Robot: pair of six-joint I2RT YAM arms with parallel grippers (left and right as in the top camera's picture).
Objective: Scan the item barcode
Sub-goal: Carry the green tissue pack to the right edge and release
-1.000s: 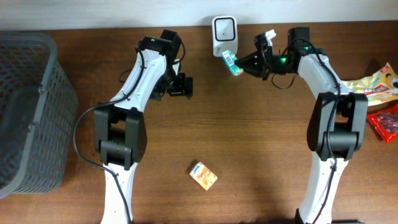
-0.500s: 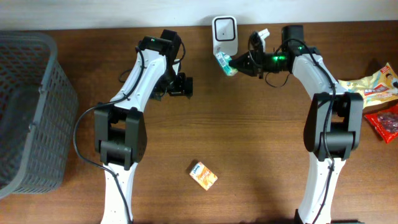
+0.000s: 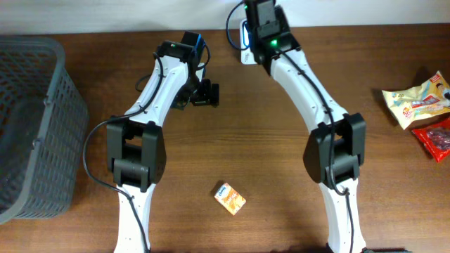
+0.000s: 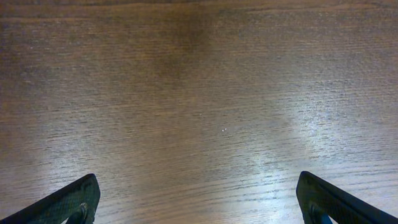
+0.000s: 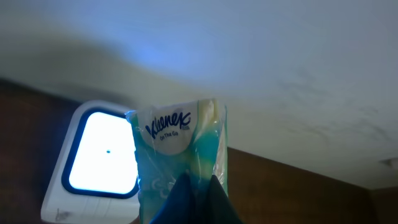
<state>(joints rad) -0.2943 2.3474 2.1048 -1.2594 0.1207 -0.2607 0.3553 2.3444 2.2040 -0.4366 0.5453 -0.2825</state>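
Arms: we count two, both stretched toward the far edge of the worktop (image 3: 281, 161).
Left end effector (image 4: 199, 199): we see its jaws spread wide, with only bare wood between the two fingertips. It holds nothing and hangs just above the worktop, left of centre.
Right end effector (image 5: 196, 193): we see it pinched narrow on the lower edge of the tissue pack (image 5: 180, 149). In the overhead view it is hidden beneath its own wrist.
Tissue pack: one, in a green and white wrapper printed "Kleenex". It is held upright, lifted off the worktop, just in front of the scanner (image 5: 99, 155) and overlapping that unit's right side in the wrist view. We cannot tell whether the two touch.
Scanner: one, a white unit with a brightly lit window, standing at the far edge of the worktop by the pale wall. From overhead the right arm covers most of it.
Basket (image 3: 31, 126): one, grey mesh, at the left edge.
Small box (image 3: 230, 197): one, orange, lying alone near the front middle, well apart from both end effectors.
Snack packets: two at the right edge, a yellow packet (image 3: 418, 102) and a red packet (image 3: 436, 137), just beside each other.
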